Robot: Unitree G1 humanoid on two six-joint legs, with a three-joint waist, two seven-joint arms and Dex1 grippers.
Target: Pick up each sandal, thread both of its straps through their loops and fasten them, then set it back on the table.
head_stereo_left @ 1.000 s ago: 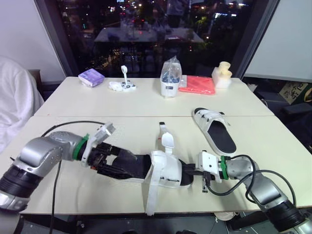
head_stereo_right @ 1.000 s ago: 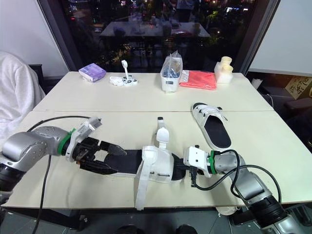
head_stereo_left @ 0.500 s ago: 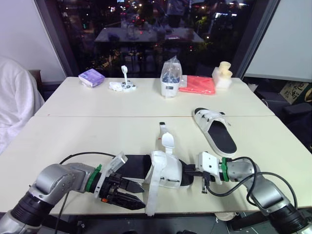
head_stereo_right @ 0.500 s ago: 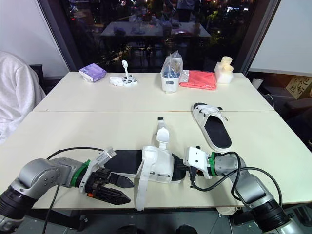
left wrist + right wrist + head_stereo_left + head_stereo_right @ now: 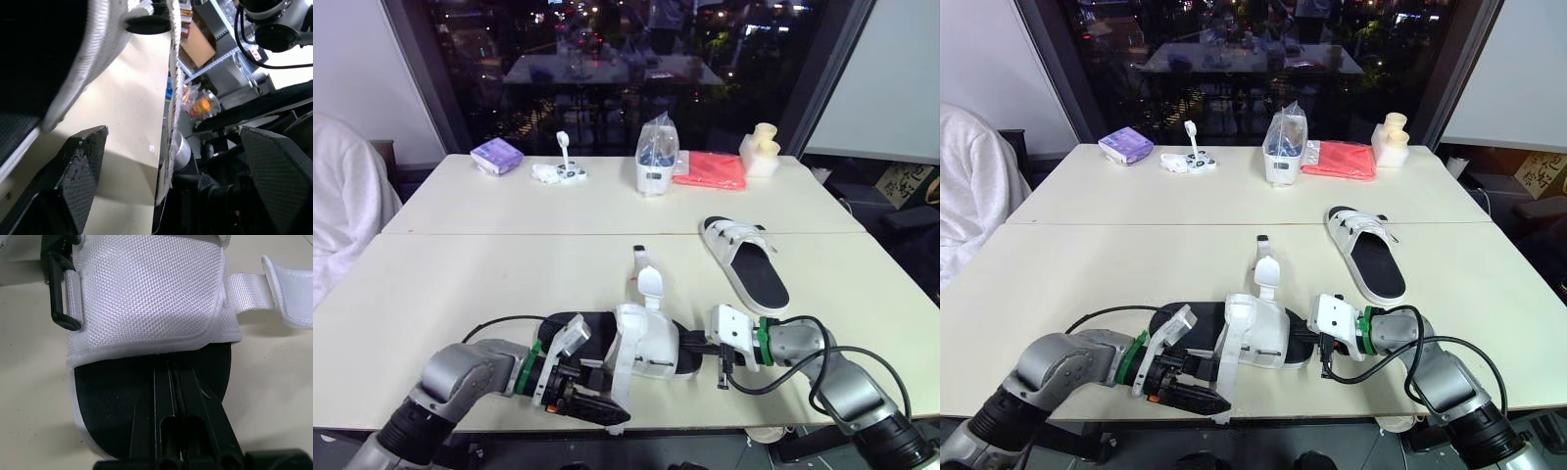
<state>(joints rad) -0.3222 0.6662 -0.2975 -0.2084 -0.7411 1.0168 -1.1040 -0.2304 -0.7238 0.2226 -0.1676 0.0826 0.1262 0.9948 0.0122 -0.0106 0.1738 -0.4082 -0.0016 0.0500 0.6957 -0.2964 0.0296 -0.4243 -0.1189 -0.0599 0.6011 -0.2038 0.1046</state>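
Near sandal [image 5: 644,341] lay flat on the table [image 5: 460,274], lower centre of frame, both straps undone. Loose strap [image 5: 172,112] hung over the table's front edge. Left hand [image 5: 599,399] wide, one finger either side of that strap, apparently not touching it. Right hand [image 5: 172,377] narrow, fingers pressed together on the black footbed at the toe end. Second sandal [image 5: 744,262] well apart, right of centre. Judged: close near the strap's tip, keep the toe pinned, then bring the strap untwisted toward the black loop [image 5: 57,293].
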